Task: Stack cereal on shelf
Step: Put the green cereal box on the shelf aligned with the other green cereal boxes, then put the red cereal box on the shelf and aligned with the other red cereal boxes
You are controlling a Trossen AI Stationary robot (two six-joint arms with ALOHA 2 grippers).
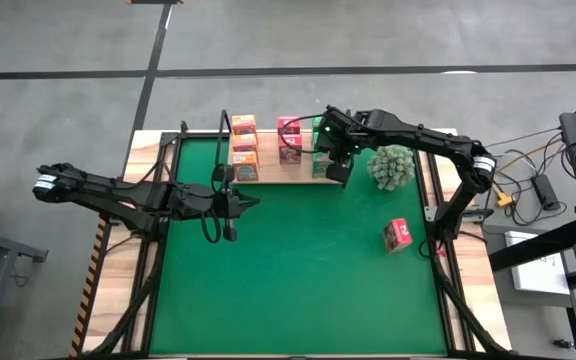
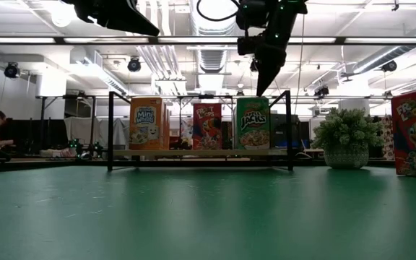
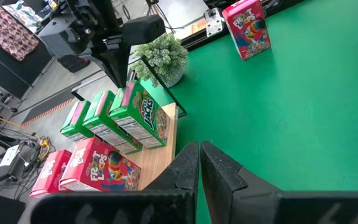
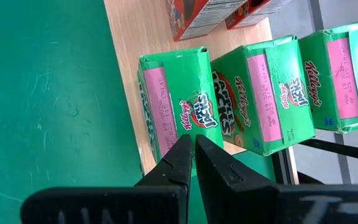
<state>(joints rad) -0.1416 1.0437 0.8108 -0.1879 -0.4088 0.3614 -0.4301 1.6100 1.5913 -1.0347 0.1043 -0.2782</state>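
Note:
The shelf's wooden board (image 1: 278,172) lies at the far middle of the green mat, with black wire uprights (image 2: 110,130) at its sides. On it stand orange cereal boxes (image 1: 243,140) at the left, pink ones (image 1: 290,138) in the middle and three green ones (image 4: 260,93) at the right. One pink box (image 1: 398,235) stands upright on the mat toward the right edge. My right gripper (image 4: 193,155) is shut and points down just above the nearest green box (image 2: 253,123), with a small gap. My left gripper (image 1: 256,203) is shut and hangs over the mat, nearer than the shelf.
A fuzzy green plant ball (image 1: 392,167) in a pot stands right of the shelf, close to my right arm. Bare mat (image 1: 298,280) spreads across the near half. The shelf's wire frame (image 1: 223,135) rises at the left end of the board.

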